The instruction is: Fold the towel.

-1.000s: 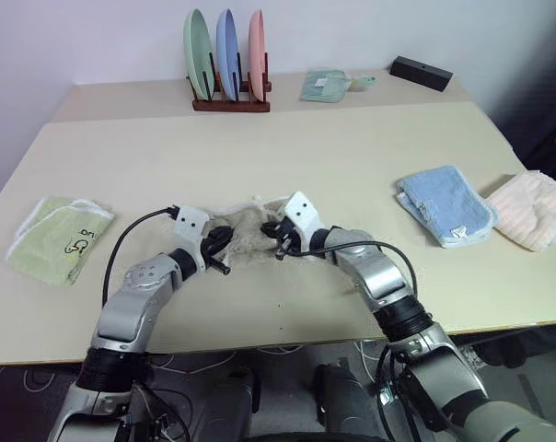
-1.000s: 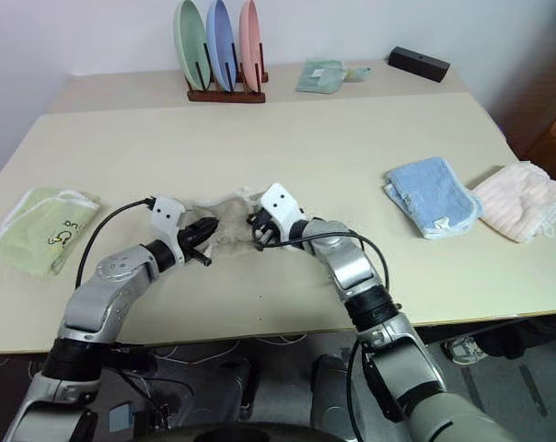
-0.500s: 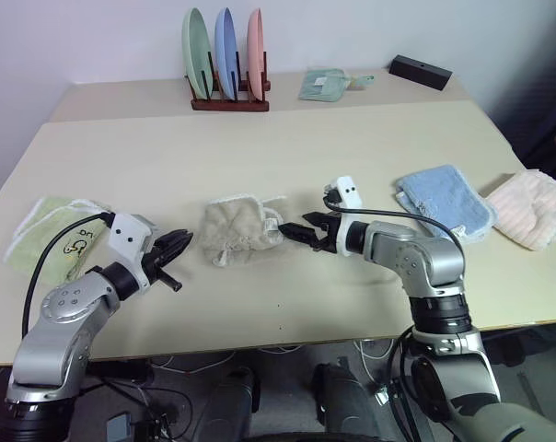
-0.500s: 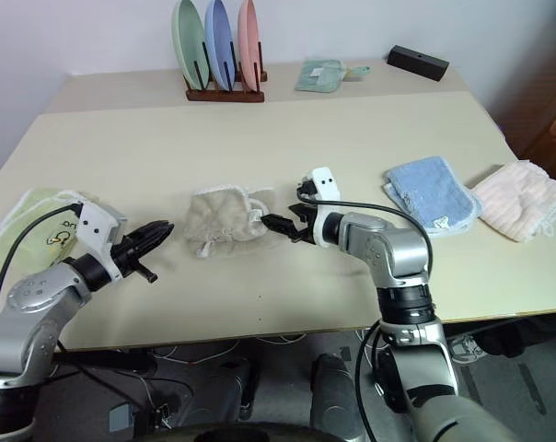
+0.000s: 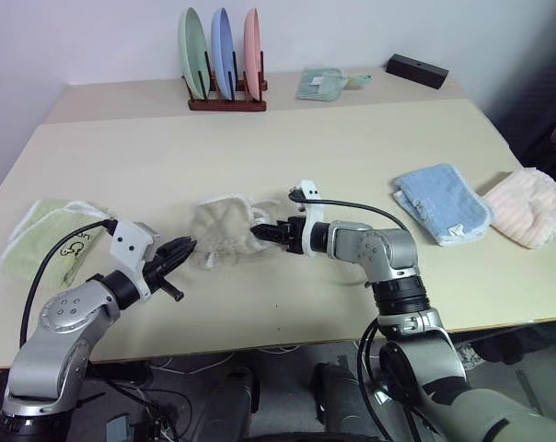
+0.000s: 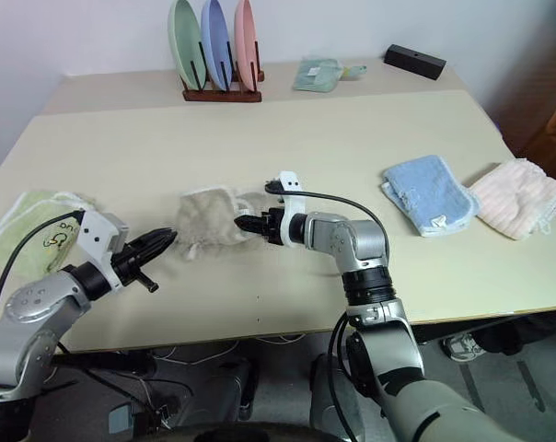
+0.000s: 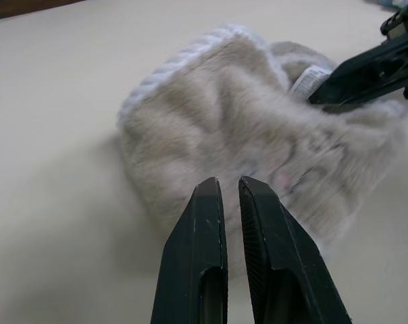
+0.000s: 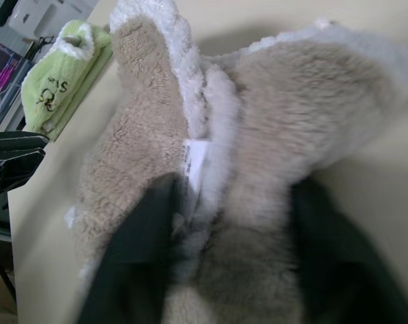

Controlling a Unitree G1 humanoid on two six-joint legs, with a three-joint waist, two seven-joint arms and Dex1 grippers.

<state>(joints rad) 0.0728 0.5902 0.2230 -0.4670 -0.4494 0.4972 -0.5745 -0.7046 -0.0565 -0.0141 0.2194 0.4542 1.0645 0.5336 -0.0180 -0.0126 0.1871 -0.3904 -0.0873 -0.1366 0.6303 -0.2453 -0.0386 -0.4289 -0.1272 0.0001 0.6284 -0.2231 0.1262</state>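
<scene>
- Surface: a wide pale top carrying all the cloths. It is smooth, so a pull on bunched cloth is likely to drag the whole bundle rather than open it.
- Towel: beige terry with white edging, lying roughly folded in a small, wrinkled bundle near the middle of the surface, between the two arms. A fairly flat top layer and an edged corner are exposed, but any fold begun from this state would probably trap wrinkles and come out lopsided.
- Green folded towel: lies at the robot's left, near the left arm. A wide outward sweep of that arm could brush it.
- Blue folded towel: lies well apart on the robot's right, with a pale pink cloth beyond it. Neither looks at risk.
- Right gripper: its fingers straddle a raised ridge of edging at the towel's near-right side, beside the white tag. The wrist view is blurred, so whether they are already pinching the cloth cannot be told. A grip on a thick gather instead of one edge could lift several layers together.
- Left gripper: fingers closed on nothing, tips just short of the towel's left side. Shut fingers cannot take a corner; advancing so would merely push the bundle.
</scene>
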